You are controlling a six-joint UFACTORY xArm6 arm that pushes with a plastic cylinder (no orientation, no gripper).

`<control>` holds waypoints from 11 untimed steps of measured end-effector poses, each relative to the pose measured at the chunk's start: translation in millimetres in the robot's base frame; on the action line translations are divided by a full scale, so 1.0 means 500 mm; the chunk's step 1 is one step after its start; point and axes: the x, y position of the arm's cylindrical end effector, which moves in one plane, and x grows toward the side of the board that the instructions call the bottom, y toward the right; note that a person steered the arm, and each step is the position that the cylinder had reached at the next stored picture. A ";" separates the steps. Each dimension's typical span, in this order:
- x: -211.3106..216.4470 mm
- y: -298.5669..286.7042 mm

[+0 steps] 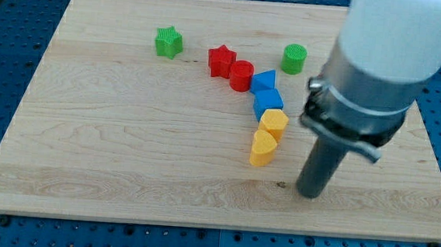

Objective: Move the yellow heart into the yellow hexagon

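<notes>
The yellow heart (262,150) lies near the middle of the board, touching the yellow hexagon (273,123) just above it and slightly to the right. My tip (310,194) rests on the board to the right of and below the heart, apart from it.
A blue block (268,102) touches the hexagon's top, with a blue triangle-like block (263,81) above it. A red cylinder (241,75) and red star (221,60) sit to their left. A green star (168,42) and green cylinder (293,58) lie near the view's top. The wooden board (125,148) ends close to the view's bottom.
</notes>
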 end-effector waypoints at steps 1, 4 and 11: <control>0.017 -0.127; -0.069 -0.174; -0.112 0.227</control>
